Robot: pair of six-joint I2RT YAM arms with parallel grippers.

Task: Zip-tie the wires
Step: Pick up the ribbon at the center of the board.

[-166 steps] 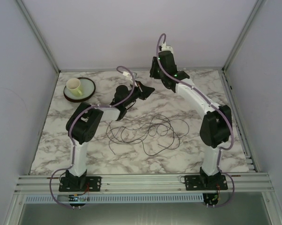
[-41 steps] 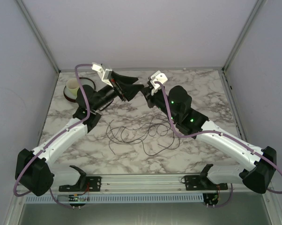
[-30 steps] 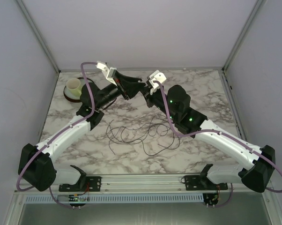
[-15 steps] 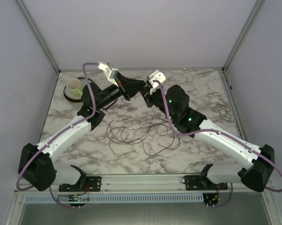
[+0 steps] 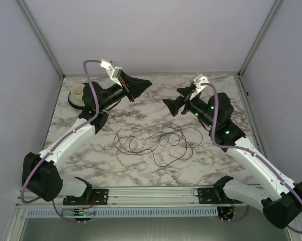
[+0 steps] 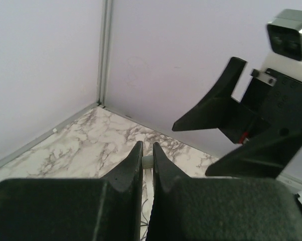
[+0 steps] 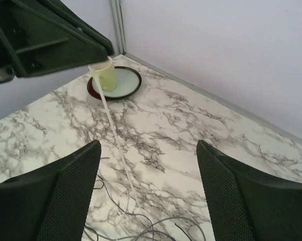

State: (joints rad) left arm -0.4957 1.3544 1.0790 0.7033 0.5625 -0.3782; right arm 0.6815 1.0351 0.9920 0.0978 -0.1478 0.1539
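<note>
- Top external view: two white-and-black arms reach from the near rail over the grey-veined marble table (image 5: 206, 161), with both wrists held high.
- Between them on the marble lies the loose tangle of thin dark wires (image 5: 163, 136), with nothing touching it.
- Above its far edge hangs the right gripper (image 5: 169, 107), its fingers spread wide with nothing between them.
- Farther back, the left gripper (image 5: 144, 84) pinches a thin white plastic strip (image 7: 111, 120), which dangles downward.
- In the far left corner, a pale yellow-green cup (image 7: 105, 75) stands on a dark-rimmed round plate (image 7: 127, 83).
</note>
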